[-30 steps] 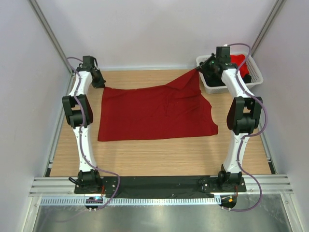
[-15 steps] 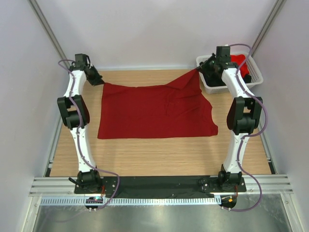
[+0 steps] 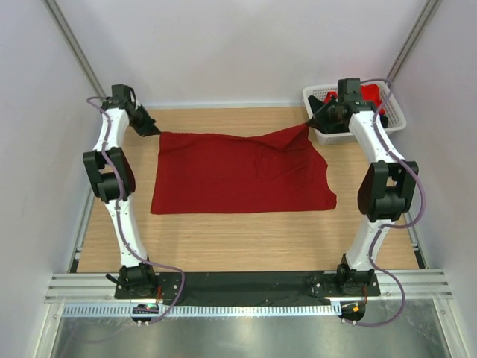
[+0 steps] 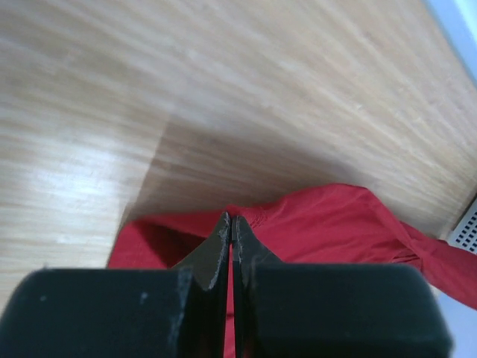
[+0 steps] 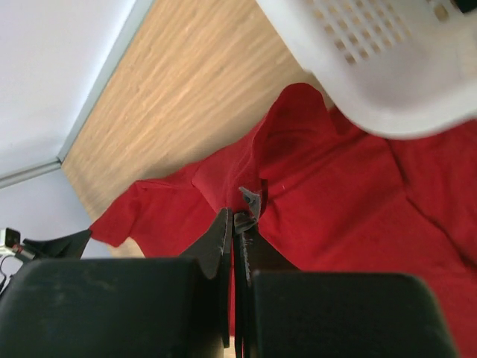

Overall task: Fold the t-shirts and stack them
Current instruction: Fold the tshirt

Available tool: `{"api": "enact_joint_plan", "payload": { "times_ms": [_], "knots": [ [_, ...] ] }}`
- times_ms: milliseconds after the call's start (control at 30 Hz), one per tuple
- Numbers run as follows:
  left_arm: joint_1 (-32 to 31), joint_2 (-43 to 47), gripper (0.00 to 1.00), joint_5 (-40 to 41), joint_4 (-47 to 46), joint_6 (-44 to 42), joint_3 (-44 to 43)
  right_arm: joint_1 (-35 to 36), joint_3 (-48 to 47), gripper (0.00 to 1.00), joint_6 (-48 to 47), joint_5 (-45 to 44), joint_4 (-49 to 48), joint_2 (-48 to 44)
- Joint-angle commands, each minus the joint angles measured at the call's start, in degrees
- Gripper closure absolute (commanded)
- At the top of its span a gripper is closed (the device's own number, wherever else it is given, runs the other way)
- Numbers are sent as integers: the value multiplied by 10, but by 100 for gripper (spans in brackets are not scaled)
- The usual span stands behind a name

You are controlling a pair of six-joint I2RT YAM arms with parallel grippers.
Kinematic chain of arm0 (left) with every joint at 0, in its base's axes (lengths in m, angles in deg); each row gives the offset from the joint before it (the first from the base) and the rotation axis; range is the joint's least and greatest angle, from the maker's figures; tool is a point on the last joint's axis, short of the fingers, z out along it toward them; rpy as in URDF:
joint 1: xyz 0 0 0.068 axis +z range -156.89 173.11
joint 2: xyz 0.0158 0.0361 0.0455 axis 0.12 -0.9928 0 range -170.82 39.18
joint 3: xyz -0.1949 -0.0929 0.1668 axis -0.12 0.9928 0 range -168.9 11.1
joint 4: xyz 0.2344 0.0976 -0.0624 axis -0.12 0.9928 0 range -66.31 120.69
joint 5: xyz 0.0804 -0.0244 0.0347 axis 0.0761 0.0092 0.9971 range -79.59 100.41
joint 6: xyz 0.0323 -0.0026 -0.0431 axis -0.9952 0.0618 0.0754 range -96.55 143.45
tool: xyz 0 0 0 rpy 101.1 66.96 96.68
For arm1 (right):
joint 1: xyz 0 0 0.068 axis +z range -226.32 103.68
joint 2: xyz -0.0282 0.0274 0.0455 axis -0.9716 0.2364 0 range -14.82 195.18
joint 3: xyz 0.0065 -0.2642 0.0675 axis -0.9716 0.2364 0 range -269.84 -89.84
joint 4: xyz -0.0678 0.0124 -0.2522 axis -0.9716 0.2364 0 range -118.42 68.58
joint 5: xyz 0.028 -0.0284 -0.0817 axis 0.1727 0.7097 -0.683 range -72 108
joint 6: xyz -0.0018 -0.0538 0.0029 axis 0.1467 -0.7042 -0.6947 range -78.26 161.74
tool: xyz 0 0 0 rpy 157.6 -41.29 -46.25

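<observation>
A dark crimson t-shirt (image 3: 238, 175) lies spread over the middle of the wooden table. My left gripper (image 3: 151, 130) is shut on its far left corner (image 4: 298, 224), low over the table. My right gripper (image 3: 311, 121) is shut on its far right corner (image 5: 238, 175), next to the basket, with a small grey tag at the fingertips. That corner rises off the table in a raised fold. A brighter red shirt (image 3: 367, 93) lies in the white basket (image 3: 395, 112). A black shirt is not clearly visible.
The white latticed basket stands at the far right corner of the table; its rim (image 5: 387, 112) hangs just above the cloth in the right wrist view. Grey walls close in the table at the back and both sides.
My left gripper lifted the shirt's far left corner a little. My right gripper moved toward the near side with its corner, so the far edge stretched straighter.
</observation>
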Motion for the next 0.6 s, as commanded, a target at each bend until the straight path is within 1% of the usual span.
{"api": "enact_joint_plan", "payload": {
  "times_ms": [0, 133, 267, 433, 567],
  "knots": [
    [8, 52, 100, -16, 21, 3, 28, -2, 45, 99, -12, -13, 27, -82],
    [8, 89, 100, 7, 16, -6, 78, -3, 89, 99, -24, -16, 46, -126],
    [8, 117, 100, 39, 42, -34, 99, -3, 134, 99, -39, -16, 55, -164],
    [8, 143, 100, 68, 66, -56, 130, -3, 177, 99, -69, -29, 71, -189],
    [9, 161, 100, 89, 78, -61, 172, -3, 216, 99, -80, -32, 71, -206]
  ]
}}
